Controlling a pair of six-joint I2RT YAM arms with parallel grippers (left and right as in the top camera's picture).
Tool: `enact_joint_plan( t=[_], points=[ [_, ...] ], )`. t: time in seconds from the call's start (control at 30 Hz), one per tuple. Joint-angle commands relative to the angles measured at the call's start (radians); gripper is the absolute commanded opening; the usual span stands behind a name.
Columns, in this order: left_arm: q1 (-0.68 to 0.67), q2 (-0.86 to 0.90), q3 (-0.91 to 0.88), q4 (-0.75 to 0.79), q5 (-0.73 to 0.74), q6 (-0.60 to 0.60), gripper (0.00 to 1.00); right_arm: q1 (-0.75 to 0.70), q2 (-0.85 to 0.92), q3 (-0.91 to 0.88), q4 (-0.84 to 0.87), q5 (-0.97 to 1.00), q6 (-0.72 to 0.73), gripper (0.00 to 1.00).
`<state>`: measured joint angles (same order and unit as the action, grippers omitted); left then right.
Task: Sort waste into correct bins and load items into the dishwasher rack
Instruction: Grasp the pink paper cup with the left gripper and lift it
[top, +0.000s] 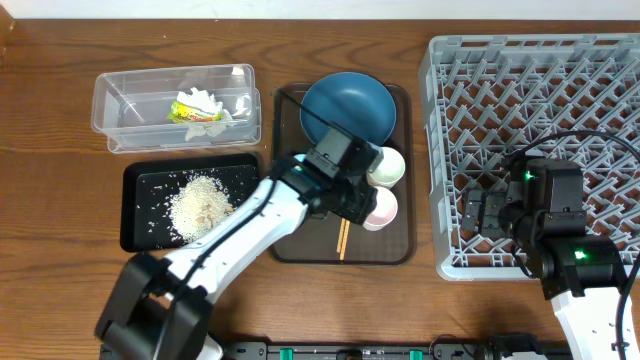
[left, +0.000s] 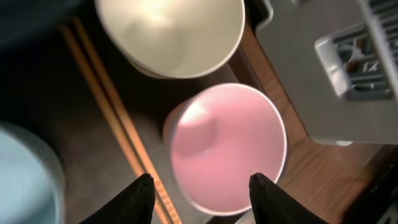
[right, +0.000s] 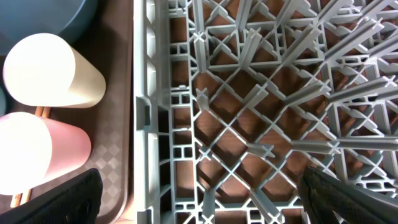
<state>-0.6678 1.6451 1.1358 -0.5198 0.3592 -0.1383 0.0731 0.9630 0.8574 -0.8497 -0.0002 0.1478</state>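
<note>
Left wrist cam: your left gripper (left: 204, 202) is hanging w/ jaws half open, straddling the pink cup (left: 227, 146) on the brown serving tray (top: 300, 245). It's gripping nothing yet, prob. lining up to pinch the cup's wall. The cream cup (left: 171, 34) is standing just beside it, w/ chopsticks (left: 115, 124) lying alongside. Your right gripper (right: 211, 205) is hovering wide open and empty over the rack (top: 560, 100), likely keeping clear. No dishes are showing in the rack. The clear tub (top: 130, 110) is holding the wrapper (top: 195, 108) + tissue (top: 238, 103). The black tray (top: 145, 180) is carrying the rice scraps (top: 200, 205). The blue dish (top: 345, 105) is sitting at the brown tray's far end.
</note>
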Motion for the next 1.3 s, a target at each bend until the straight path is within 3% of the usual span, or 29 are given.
enact_joint_plan(
  t=[0.0,0.1,0.17,0.3,0.4,0.63,0.8,1.0,1.1,1.27],
  points=[
    [-0.023,0.064,0.013,0.001,-0.070,-0.006,0.51,-0.009,0.000,0.021,-0.007,0.011,-0.015,0.99],
    [-0.025,0.105,0.013,0.001,-0.076,-0.011,0.50,-0.009,0.000,0.021,-0.010,0.011,-0.015,0.99],
    [-0.025,0.124,0.013,-0.002,-0.076,-0.034,0.42,-0.009,0.000,0.021,-0.011,0.011,-0.015,0.99],
    [-0.025,0.129,0.014,-0.002,-0.076,-0.056,0.15,-0.009,0.000,0.021,-0.011,0.011,-0.015,0.99],
    [-0.020,0.113,0.014,-0.008,-0.076,-0.059,0.07,-0.009,0.000,0.021,-0.011,0.011,-0.015,0.99],
    [0.031,-0.021,0.014,-0.102,-0.076,-0.111,0.06,-0.009,0.000,0.021,-0.011,0.011,-0.015,0.99],
    [0.124,-0.146,0.014,-0.088,-0.034,-0.197,0.06,-0.009,0.000,0.021,0.017,0.010,-0.013,0.99],
    [0.261,-0.166,0.014,0.031,0.257,-0.304,0.06,-0.009,0.006,0.020,0.098,-0.186,-0.003,0.99],
    [0.309,-0.137,0.014,0.095,0.413,-0.333,0.06,-0.007,0.029,0.019,0.134,-0.422,-0.114,0.99],
    [0.357,-0.051,0.014,0.245,0.803,-0.332,0.06,-0.007,0.107,0.019,0.127,-0.756,-0.301,0.99]
  ],
)
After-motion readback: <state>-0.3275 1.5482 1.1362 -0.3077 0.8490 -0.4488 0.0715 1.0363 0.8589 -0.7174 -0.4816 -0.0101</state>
